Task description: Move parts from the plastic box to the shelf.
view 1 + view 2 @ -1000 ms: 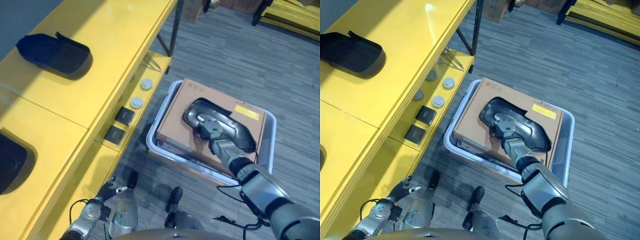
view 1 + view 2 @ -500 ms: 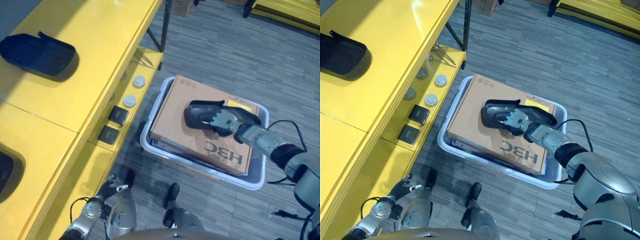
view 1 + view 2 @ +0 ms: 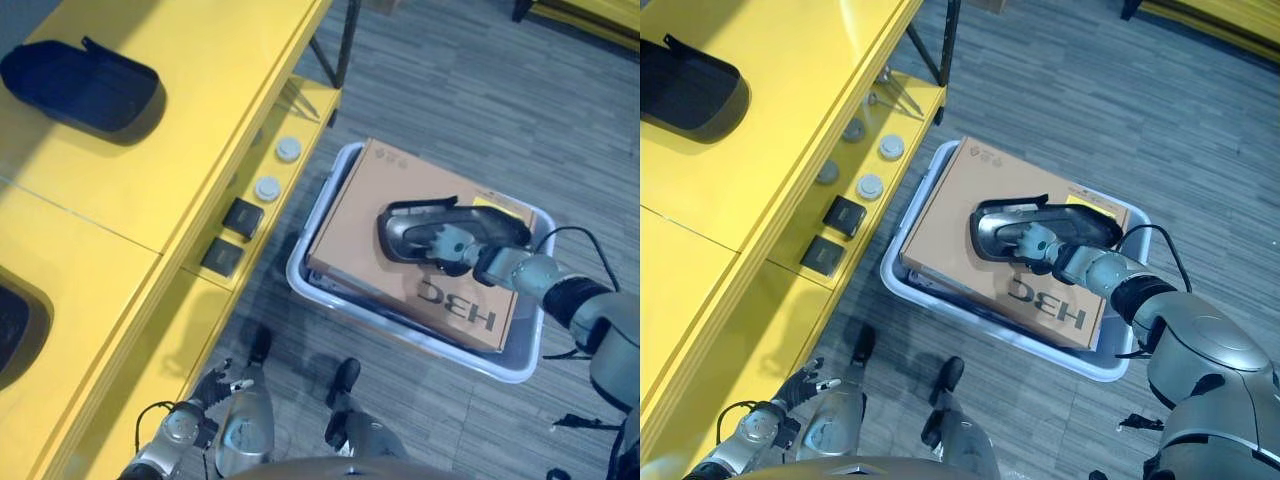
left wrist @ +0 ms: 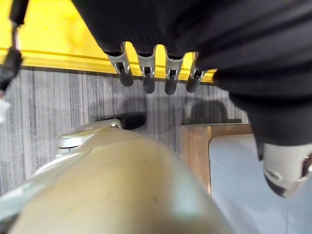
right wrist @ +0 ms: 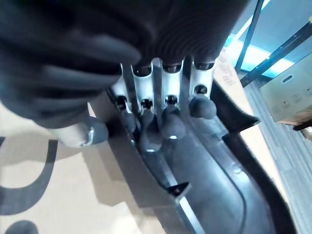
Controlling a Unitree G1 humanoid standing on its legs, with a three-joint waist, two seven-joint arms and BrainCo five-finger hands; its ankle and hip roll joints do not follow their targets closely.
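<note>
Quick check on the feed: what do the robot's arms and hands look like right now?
Both arms are silver-grey with rounded shells. The right hand has silver fingers with dark rounded tips, a silver thumb, and a dark ribbed cover on its palm side. The left hand looks the same: dark ribbed cover and silver, dark-tipped fingers.

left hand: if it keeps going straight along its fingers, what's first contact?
Probably the grey floor, then the yellow shelf edge beyond it. The left hand hangs low with relaxed fingers, holding nothing, and nothing lies between the fingertips and the floor. How far off that is, the left wrist view doesn't settle.
</note>
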